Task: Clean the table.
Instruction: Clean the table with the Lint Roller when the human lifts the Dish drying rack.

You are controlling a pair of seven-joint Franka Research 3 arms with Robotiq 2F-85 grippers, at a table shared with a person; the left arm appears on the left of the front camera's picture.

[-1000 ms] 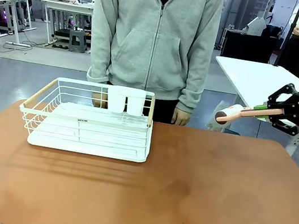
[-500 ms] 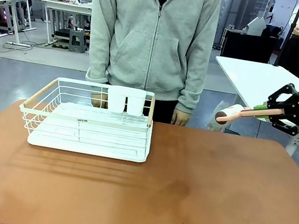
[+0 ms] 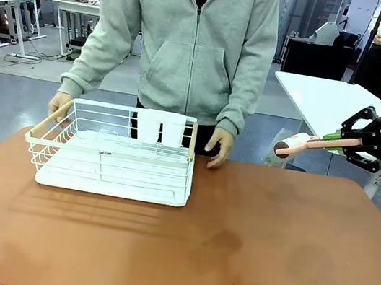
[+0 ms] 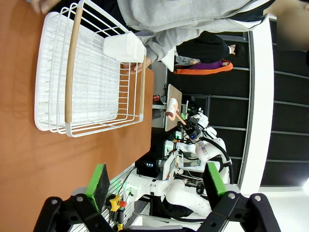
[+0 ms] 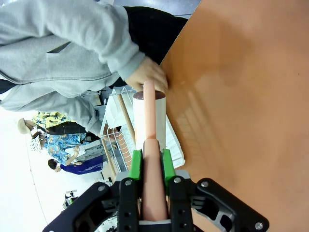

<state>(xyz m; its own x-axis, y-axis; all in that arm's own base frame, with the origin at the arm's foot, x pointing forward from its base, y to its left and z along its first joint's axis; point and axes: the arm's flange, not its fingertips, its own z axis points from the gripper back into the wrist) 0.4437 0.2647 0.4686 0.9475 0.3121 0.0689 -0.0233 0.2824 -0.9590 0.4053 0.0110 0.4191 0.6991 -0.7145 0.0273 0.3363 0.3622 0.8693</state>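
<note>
Here, right gripper clamped on a roller, raised at the table's far right.
Left gripper jaws gape wide, empty; the person's hands flank the rack, far left.

At the far edge of the table the person wears a grey zipped hoodie with a pouch pocket and ribbed cuffs over a dark top. Past its right edge, the right gripper is black and angular, with white lettering, a blue light and green pads. The left gripper has matching black links, silver screws and green pads.
</note>
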